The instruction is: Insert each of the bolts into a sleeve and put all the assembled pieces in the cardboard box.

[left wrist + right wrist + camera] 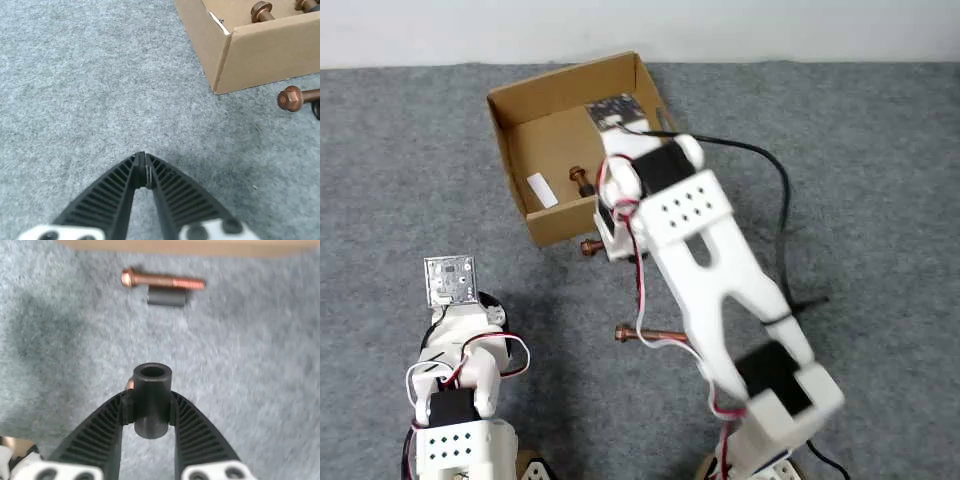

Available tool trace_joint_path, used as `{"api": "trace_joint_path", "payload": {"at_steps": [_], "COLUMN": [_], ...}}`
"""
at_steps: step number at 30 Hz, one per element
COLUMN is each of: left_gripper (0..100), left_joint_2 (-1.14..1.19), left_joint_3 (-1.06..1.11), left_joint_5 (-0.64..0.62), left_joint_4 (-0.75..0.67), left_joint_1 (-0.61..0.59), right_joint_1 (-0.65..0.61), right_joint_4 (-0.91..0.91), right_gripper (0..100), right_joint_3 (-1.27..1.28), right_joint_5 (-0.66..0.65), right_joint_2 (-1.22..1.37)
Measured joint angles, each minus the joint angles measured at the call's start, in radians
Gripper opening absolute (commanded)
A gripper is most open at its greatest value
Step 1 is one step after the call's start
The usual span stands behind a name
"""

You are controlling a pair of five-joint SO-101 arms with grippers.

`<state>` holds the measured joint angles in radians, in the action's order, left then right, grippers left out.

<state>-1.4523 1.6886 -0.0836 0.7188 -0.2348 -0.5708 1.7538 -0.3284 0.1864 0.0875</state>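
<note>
Grey carpet [880,200] is the work surface, with the cardboard box [565,222] toward 12 o'clock in the high view and two bolts [580,180] lying inside it. My right gripper [150,401], just off the box's 6 o'clock wall, is clamped around a black sleeve [152,390] whose open bore faces my wrist camera; a loose bolt [162,280] and a second sleeve [167,296] lie side by side on the carpet close to that wall. My left gripper [142,164] is closed on nothing around 8 o'clock, over bare carpet.
</note>
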Motion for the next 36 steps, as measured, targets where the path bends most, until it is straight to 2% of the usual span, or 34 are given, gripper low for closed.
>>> {"api": "trace_joint_path", "payload": {"at_steps": [4,8,14,23,29,31,36], "left_gripper": [0,0,0,1,1,1,1], "left_joint_2": [0.000,0.000,0.000,0.000,0.000,0.002,0.002], "left_joint_3": [0.000,0.000,0.000,0.000,0.000,-0.026,-0.212], "left_joint_5": [0.000,0.000,0.000,0.000,0.000,-0.002,0.003], "left_joint_4": [0.000,0.000,0.000,0.000,0.002,0.041,0.293], "left_joint_1": [0.000,0.000,0.037,0.044,0.074,0.091,0.226], "right_joint_1": [0.060,0.175,0.345,0.471,0.563,0.601,0.658], "right_joint_4": [0.000,-0.012,-0.130,-0.276,-0.298,-0.298,-0.298], "right_gripper": [0.9,0.9,0.9,0.8,0.8,0.8,0.8], "right_joint_3": [0.187,0.354,0.608,1.025,1.175,1.212,1.304], "right_joint_5": [0.081,0.123,0.126,0.126,0.126,0.126,0.126], "right_joint_2": [-0.161,-0.307,-0.540,-0.910,-1.109,-1.157,-1.255]}}
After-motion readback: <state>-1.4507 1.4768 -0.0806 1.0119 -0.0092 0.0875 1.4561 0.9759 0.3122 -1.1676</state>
